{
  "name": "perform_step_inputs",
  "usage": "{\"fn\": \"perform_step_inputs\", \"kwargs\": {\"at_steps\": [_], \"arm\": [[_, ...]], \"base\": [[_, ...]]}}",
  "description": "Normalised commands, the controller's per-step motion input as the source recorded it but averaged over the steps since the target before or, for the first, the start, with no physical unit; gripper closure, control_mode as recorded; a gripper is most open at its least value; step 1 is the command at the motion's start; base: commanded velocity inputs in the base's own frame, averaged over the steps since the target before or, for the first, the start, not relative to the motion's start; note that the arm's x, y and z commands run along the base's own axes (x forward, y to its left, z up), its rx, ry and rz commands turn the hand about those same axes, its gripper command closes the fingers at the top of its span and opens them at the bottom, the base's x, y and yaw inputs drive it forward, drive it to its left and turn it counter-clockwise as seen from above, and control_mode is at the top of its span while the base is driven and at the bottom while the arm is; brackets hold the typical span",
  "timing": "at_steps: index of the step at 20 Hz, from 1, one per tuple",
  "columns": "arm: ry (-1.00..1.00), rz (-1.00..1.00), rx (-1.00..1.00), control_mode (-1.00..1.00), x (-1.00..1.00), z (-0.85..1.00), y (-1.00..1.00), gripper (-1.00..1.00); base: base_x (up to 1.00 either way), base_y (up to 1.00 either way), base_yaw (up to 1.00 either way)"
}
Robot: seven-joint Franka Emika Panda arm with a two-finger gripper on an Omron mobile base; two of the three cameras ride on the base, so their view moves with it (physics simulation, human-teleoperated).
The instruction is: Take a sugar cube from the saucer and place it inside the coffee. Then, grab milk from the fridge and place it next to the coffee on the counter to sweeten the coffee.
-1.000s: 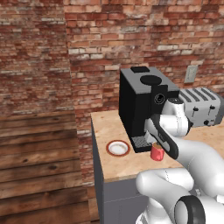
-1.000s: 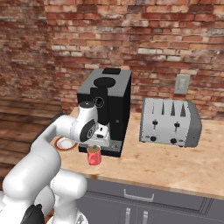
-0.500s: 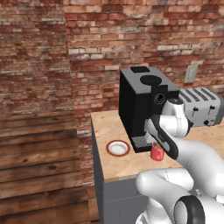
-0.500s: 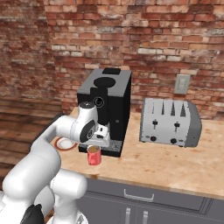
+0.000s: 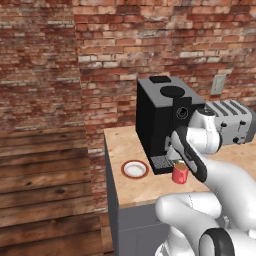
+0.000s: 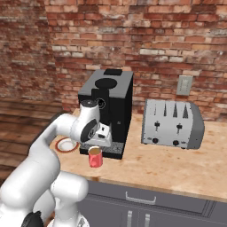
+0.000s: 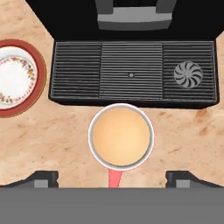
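Observation:
The coffee [image 7: 120, 136], a small red mug of light brown liquid, stands on the counter [image 7: 57, 144] just in front of the coffee machine's drip tray. My gripper [image 7: 113, 178] hovers straight above it, open, its fingertips [image 7: 43, 178] wide apart and holding nothing. From the base views the mug [image 5: 180, 173] [image 6: 95, 157] sits right under the gripper [image 6: 98, 142]. The saucer [image 7: 39, 70] [image 5: 135, 169] [image 6: 65, 144] lies left of the mug with nothing on it. The sugar cube, the milk and the fridge are out of view.
A big black coffee machine [image 5: 160, 125] [image 6: 108, 111] stands right behind the mug. A silver toaster [image 6: 173, 123] [image 5: 232, 122] sits to its right. The counter's left end [image 5: 107, 150] drops off beside the saucer. Brick wall behind.
The jaws have gone from shut to wide open above the mug. The arm has risen a little; the mug has stayed in place.

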Motion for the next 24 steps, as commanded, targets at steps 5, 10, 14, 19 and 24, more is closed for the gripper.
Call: {"fn": "perform_step_inputs", "kwargs": {"at_steps": [5,10,14,19,24], "arm": [[-0.12,0.0,0.0,-1.0,-0.62,0.88,0.04,-1.0],[-0.1,0.0,0.0,-1.0,-0.98,0.68,0.1,-1.0],[-0.08,0.0,0.0,-1.0,-1.0,0.64,0.2,-1.0],[-0.08,0.0,0.0,-1.0,-0.91,0.93,0.28,-1.0],[-0.1,0.0,0.0,-1.0,-0.4,0.68,0.36,-1.0]], "base": [[0.0,0.0,0.0],[0.0,0.0,0.0],[0.0,0.0,0.0],[0.0,0.0,0.0],[0.0,0.0,0.0]]}}
